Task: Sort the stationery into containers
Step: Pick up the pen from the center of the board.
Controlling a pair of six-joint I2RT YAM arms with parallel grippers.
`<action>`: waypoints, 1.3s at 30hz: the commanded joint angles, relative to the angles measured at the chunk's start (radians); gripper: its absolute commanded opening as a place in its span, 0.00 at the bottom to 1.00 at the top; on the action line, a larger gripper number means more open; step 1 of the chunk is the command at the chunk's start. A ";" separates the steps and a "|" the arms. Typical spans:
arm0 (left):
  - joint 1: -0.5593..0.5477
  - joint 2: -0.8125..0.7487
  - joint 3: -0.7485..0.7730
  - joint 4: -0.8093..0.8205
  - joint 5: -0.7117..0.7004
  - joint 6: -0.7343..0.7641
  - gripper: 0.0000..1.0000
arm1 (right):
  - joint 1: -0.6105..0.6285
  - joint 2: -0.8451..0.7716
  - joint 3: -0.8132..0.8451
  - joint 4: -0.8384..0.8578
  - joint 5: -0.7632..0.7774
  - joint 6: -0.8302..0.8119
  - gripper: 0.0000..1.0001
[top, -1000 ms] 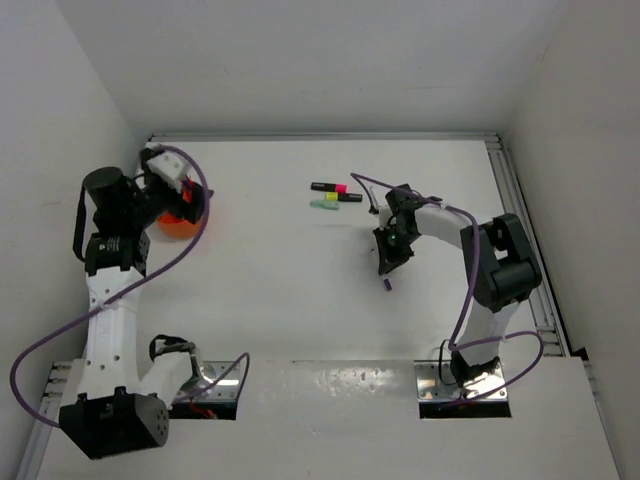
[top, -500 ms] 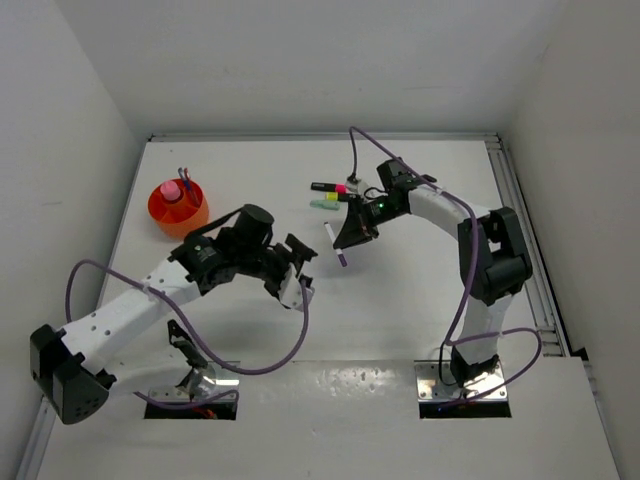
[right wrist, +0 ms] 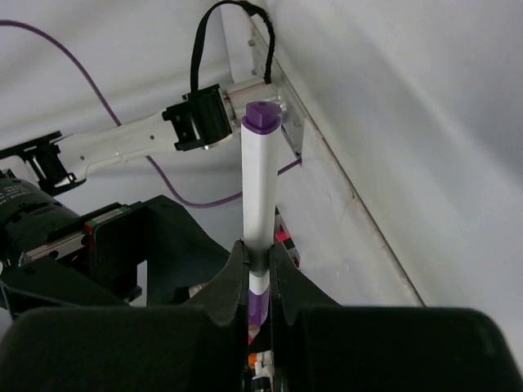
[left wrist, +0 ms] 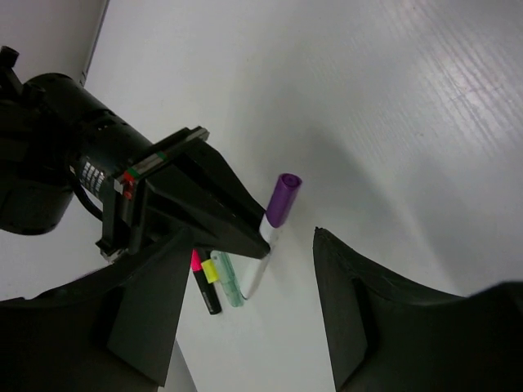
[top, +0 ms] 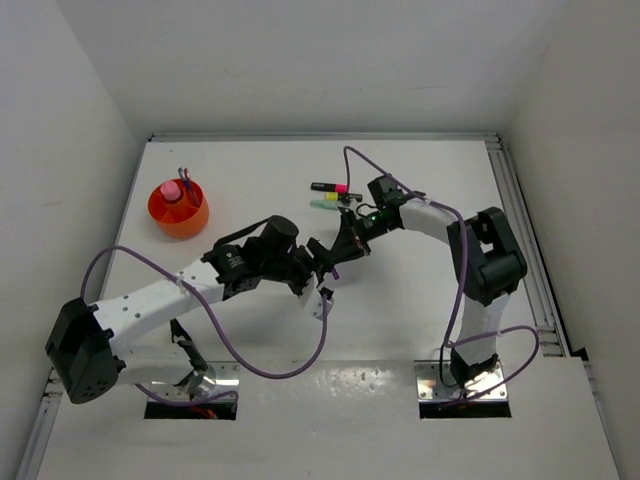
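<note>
My right gripper [right wrist: 259,269] is shut on a white pen with a purple tip [right wrist: 261,184], which it holds up off the table. The purple tip [left wrist: 283,198] points at my left gripper [left wrist: 253,318], whose jaws stand open just short of it with nothing between them. From above, the left gripper [top: 322,256] and right gripper [top: 347,242] meet nose to nose mid-table. Behind them lie a black highlighter with a pink end [top: 327,187], a black one with a yellow end [top: 350,198] and a pale green one [top: 322,204]. The orange bowl [top: 163,215] at the far left holds a pink item and pens.
White walls close the table on the left, back and right. A metal rail [top: 520,225] runs along the right edge. Purple cables [top: 215,330] loop from both arms over the near half of the table.
My left arm swung from the bowl to mid-table, its jaws narrowing somewhat. My right gripper carried the pen up and leftward to meet it.
</note>
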 commanded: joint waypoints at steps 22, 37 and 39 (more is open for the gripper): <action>-0.022 0.030 -0.034 0.022 0.084 0.108 0.37 | 0.079 -0.033 0.013 0.067 -0.086 0.051 0.00; 0.092 -0.054 0.036 0.072 -0.005 -0.408 0.00 | -0.011 -0.044 0.203 -0.123 -0.111 -0.119 0.68; 0.211 -0.068 0.088 0.062 0.029 -0.533 0.00 | -0.104 -0.041 0.263 -0.166 -0.097 -0.139 0.70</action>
